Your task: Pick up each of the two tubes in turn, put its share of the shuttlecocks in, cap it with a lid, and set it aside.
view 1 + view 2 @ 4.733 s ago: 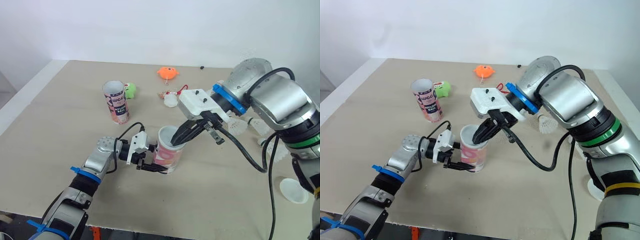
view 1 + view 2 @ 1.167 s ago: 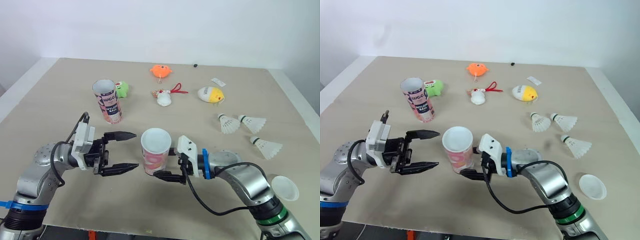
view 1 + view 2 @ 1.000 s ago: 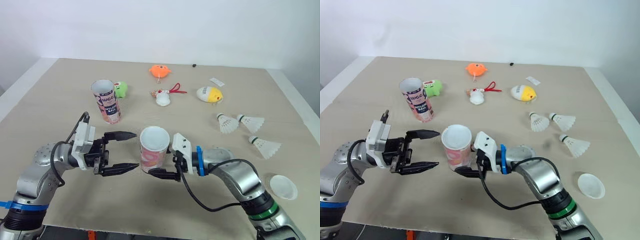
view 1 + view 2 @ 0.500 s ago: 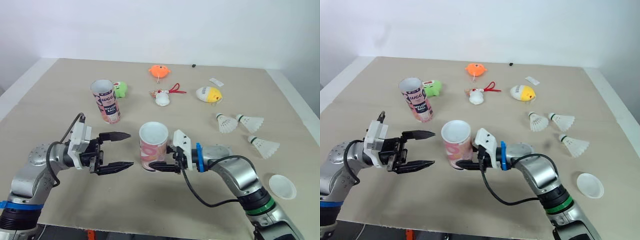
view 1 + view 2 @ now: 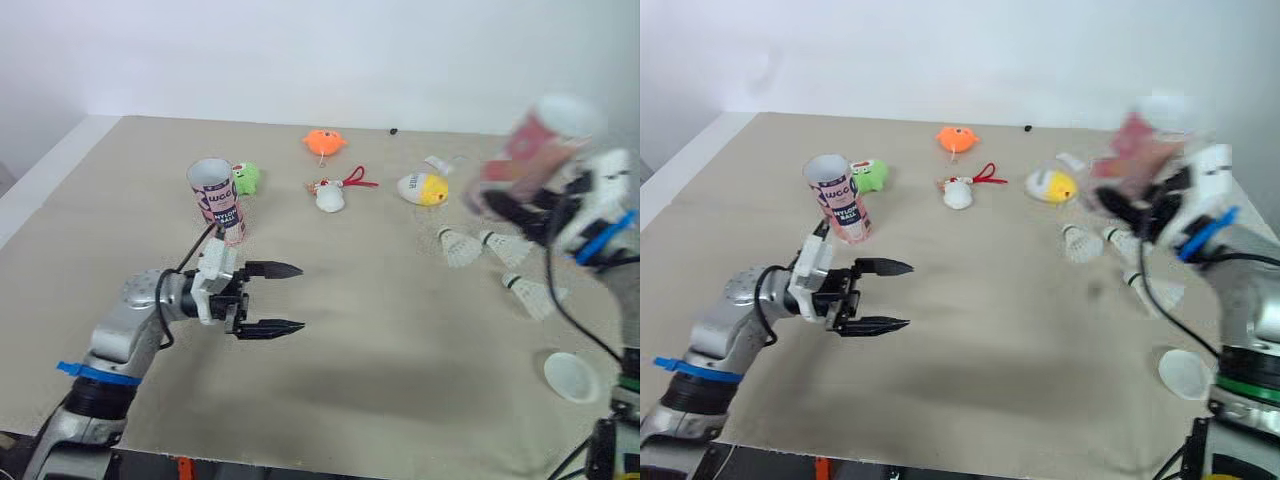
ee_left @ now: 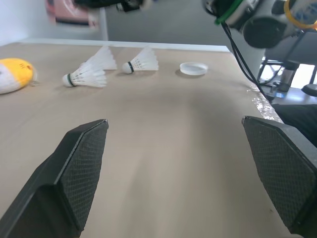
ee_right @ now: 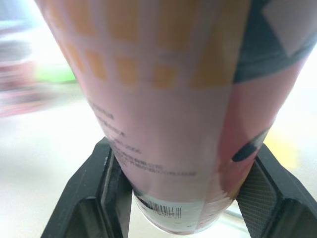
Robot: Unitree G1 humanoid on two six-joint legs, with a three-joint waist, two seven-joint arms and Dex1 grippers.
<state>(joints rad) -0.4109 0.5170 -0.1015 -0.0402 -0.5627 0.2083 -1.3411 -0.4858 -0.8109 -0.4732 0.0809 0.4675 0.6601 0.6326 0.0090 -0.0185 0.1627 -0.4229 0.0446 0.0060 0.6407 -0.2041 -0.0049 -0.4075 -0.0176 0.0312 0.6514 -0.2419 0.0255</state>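
Note:
My right gripper is shut on a pink tube and holds it tilted in the air over the table's right side. In the right wrist view the tube sits between both fingers. A second pink tube stands upright and uncapped at the back left. My left gripper hovers low over the table's left middle, open, with nothing between its fingers. Three shuttlecocks lie on the right, below the lifted tube. A white lid lies near the front right.
Small toys lie along the back: an orange one, a green one beside the standing tube, a white one with a red string and a yellow one. The table's right edge runs close to the shuttlecocks.
My right gripper has lifted the pink tube from the table's middle and swung it up to the right. The left gripper has let go of the tube and opened wider.

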